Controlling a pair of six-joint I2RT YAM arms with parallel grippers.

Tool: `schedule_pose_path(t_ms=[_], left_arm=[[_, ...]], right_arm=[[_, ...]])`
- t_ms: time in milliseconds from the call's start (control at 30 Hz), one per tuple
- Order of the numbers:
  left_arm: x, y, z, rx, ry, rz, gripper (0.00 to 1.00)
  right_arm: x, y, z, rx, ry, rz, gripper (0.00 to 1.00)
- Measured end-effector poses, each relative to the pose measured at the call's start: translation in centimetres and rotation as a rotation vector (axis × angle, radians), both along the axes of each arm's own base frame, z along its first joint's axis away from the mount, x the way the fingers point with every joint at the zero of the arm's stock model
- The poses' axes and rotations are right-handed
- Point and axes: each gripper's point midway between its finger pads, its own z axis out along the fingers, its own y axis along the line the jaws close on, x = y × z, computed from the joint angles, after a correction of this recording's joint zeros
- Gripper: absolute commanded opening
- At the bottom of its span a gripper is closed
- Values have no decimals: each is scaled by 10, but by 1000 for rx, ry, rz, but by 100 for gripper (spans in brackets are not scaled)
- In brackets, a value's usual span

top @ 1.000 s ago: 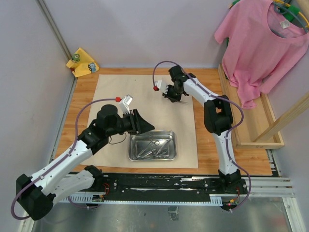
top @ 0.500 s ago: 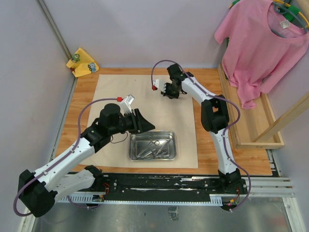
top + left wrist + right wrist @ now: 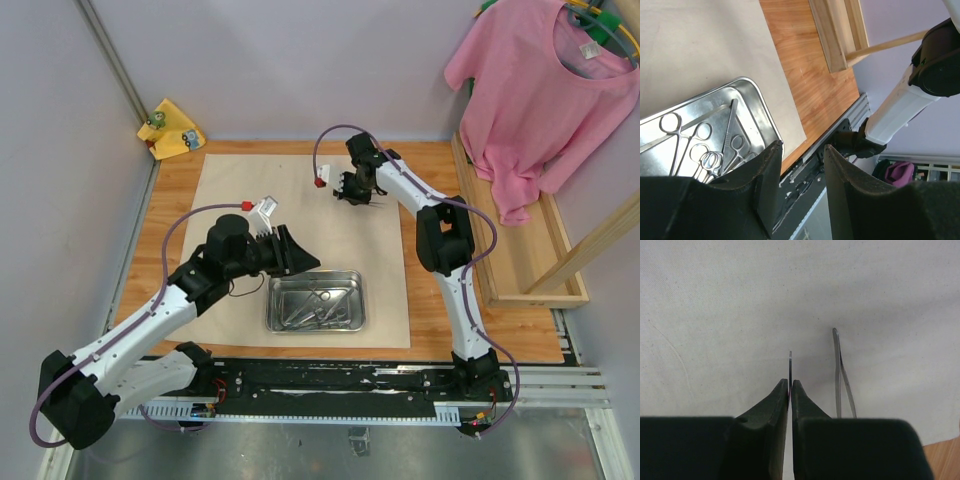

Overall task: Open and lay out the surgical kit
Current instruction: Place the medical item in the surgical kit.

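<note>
The beige cloth wrap (image 3: 300, 215) lies spread flat on the table. The steel tray (image 3: 315, 302) sits on its near edge and holds several ring-handled forceps (image 3: 695, 145). My left gripper (image 3: 305, 258) is open and empty, hovering well above the tray's far left; the tray also shows in the left wrist view (image 3: 752, 107). My right gripper (image 3: 360, 200) is at the far side of the cloth, shut on a slim steel tweezer (image 3: 790, 367) whose tip sticks out past the jaws. Another tweezer (image 3: 841, 375) lies on the cloth just right of it.
A small yellow cloth (image 3: 172, 128) lies in the far left corner. A pink T-shirt (image 3: 540, 90) hangs over a wooden rack (image 3: 525, 255) at the right. Bare wooden table (image 3: 440, 320) borders the wrap.
My right gripper shifted slightly away and left with the tweezer. My left gripper has barely moved.
</note>
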Motion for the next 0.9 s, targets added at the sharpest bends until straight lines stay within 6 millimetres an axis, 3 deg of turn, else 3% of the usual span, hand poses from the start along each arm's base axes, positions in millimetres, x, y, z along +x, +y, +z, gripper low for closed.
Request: schedule_pose_path(t_ms=[133,300,433,633,767,833,900], left_arm=[[1,2,-3,4,2,4,43],[3,2,-1,1,-3,8,43],[3,2,-1,-1,-6,7,43],[3,2,-1,-1,-7,9,45],[5,3,-3,6,-11,13,50],[6,4,-4,15,-15,13,54],[8,6,-7,31,-21,19,57]], right_arm=[[-1,-1,-2,-4,6,-2,22],[-3,-2,-5,-8,14,-5,26],[-3,-2,-5,-5,15,-5,46],[-9,8,2,60,25,3,63],[-15,19,35,153,-15,6,75],[-18,26,66,217,-71,-7,86],[-22,29,111,299,-142,-51,99]])
